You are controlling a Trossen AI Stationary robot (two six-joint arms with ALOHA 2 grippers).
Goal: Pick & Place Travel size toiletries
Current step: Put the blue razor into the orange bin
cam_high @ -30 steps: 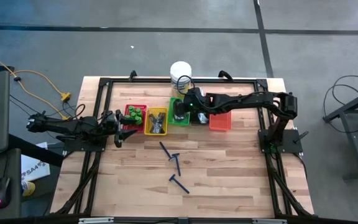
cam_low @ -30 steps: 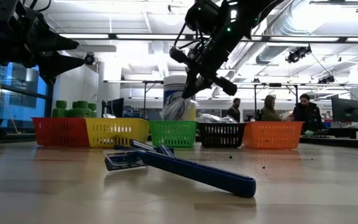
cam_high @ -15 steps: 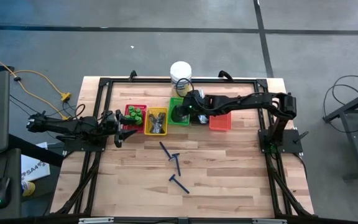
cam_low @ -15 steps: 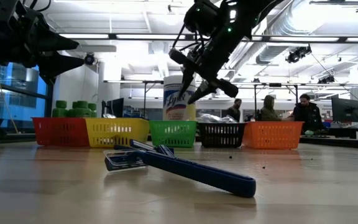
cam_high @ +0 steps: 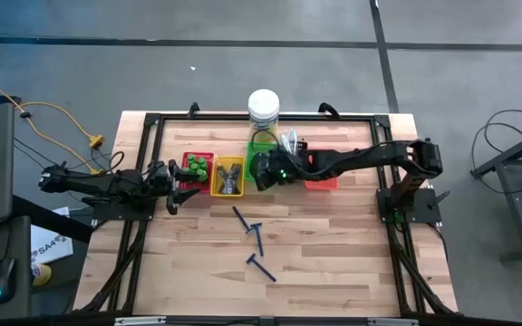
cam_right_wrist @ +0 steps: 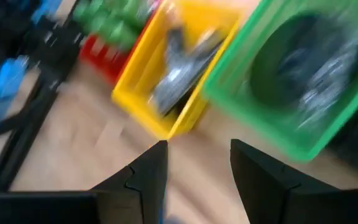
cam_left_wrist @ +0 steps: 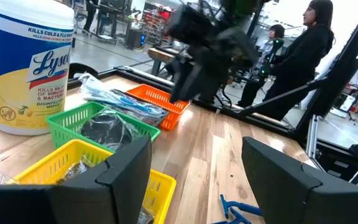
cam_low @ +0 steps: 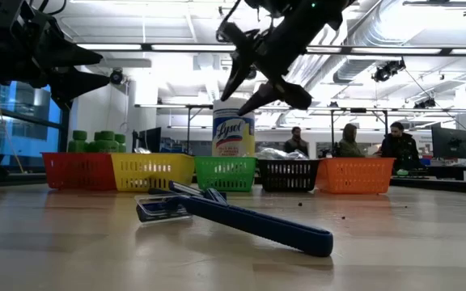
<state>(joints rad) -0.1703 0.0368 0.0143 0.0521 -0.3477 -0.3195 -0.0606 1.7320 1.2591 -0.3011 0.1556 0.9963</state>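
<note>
I work at a pale wooden table (cam_high: 333, 263) edged by a dark frame, standing on a grey concrete floor; level with the tabletop, the room behind is a bright workshop with ceiling ducts, and people (cam_low: 350, 140) sit at benches far back. My right arm reaches across from the right side, and my right claw (cam_high: 263, 169) hangs above the near edge of the green tray (cam_high: 261, 156), its two fingers spread apart and pinching nothing. A second ago that claw was pressed together over the green tray with a pale bundle hanging beneath it; now the bundle is gone from it, the claw has pulled slightly toward the table's middle and risen, and the wipes jar (cam_low: 233, 133) shows in full behind the trays. My left claw (cam_high: 172, 187) waits at the left edge beside the red tray (cam_high: 197, 184), fingers spread, unchanged. The trays stand in a row: red with green round pots (cam_high: 197, 164), yellow tray (cam_high: 227, 187) with grey flat pieces (cam_high: 229, 182), green with a dark shiny round bundle (cam_left_wrist: 104, 131), then a black tray (cam_low: 288, 175) with clear-sleeved sticks (cam_left_wrist: 120, 98), then an orange tray (cam_low: 355, 176). Three dark-blue razors (cam_high: 259, 238) lie loose on the open wood, well apart from the trays.
</note>
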